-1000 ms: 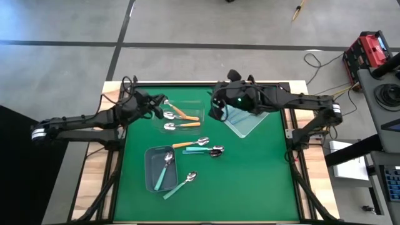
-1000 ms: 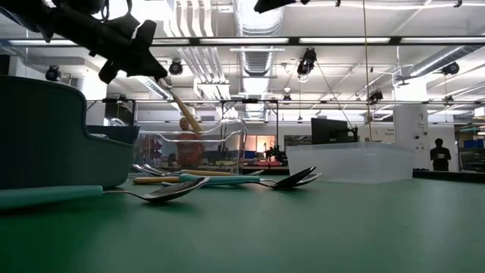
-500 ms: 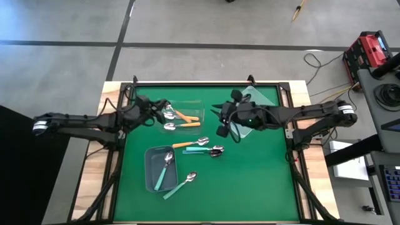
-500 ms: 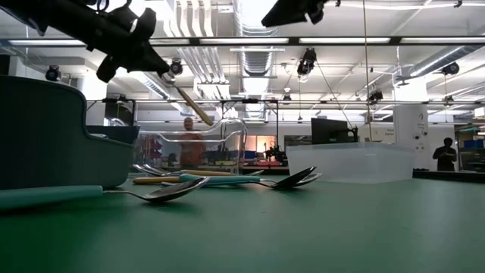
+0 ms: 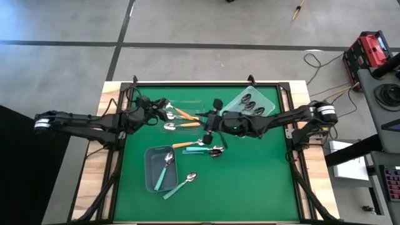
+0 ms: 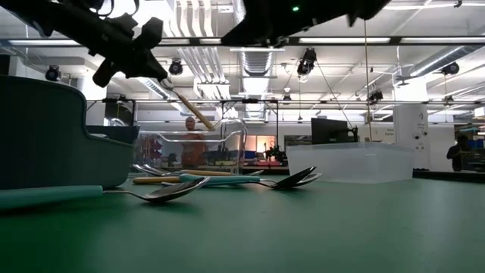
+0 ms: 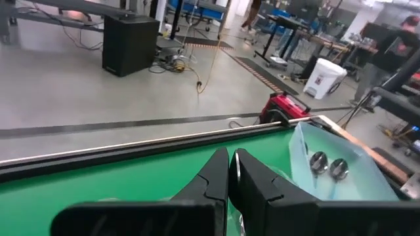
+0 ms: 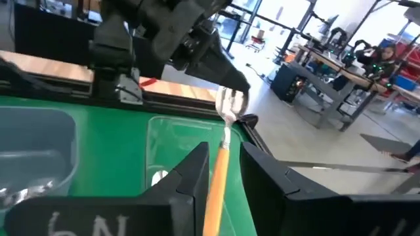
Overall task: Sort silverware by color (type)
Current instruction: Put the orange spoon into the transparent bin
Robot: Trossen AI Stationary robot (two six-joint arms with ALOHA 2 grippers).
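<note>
Green table (image 5: pixel 250 169) is hosting a likely handover: at eleven o'clock over the clear bin (image 5: pixel 187 102), the left gripper (image 5: pixel 157 105) is pinching an orange-handled spoon (image 5: pixel 185 115) tight, while the right gripper (image 5: pixel 209 122), newly swung in from one o'clock, is straddling its handle, fingers partly open.

Only one marking can be made out: on the dark body of the right arm's wrist (image 8: pixel 85 226), at the near edge of the right wrist view, pale characters show that look like "6N" or "9N", seen upside down and cut off by the picture's edge, so their reading is unsure. Nothing else carries text, label, brand or number that can be read
</note>
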